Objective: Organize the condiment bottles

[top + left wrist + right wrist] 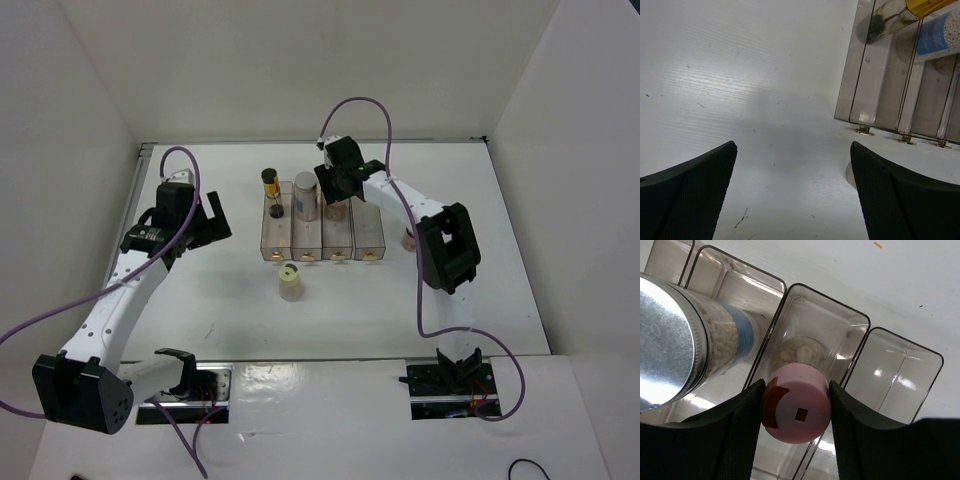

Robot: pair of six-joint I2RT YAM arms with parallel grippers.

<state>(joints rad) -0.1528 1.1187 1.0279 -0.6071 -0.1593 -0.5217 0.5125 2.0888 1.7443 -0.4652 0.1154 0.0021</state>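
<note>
Clamped by its lid in the right gripper (796, 387), the pink-lidded bottle (799, 415) hangs upright inside the third bin (830, 301), perhaps not yet resting on its floor, apparently to give each bottle its own slot, while the left gripper (792, 147) hovers wide open over the table (360, 310), where the beige bottle (290, 281) stands unbinned.

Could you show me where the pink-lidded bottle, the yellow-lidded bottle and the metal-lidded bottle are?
pink-lidded bottle (797, 412): right wrist view, on its pink lid.
yellow-lidded bottle (290, 273): top external view, on its lid.
metal-lidded bottle (662, 340): right wrist view, on its shiny lid.
</note>
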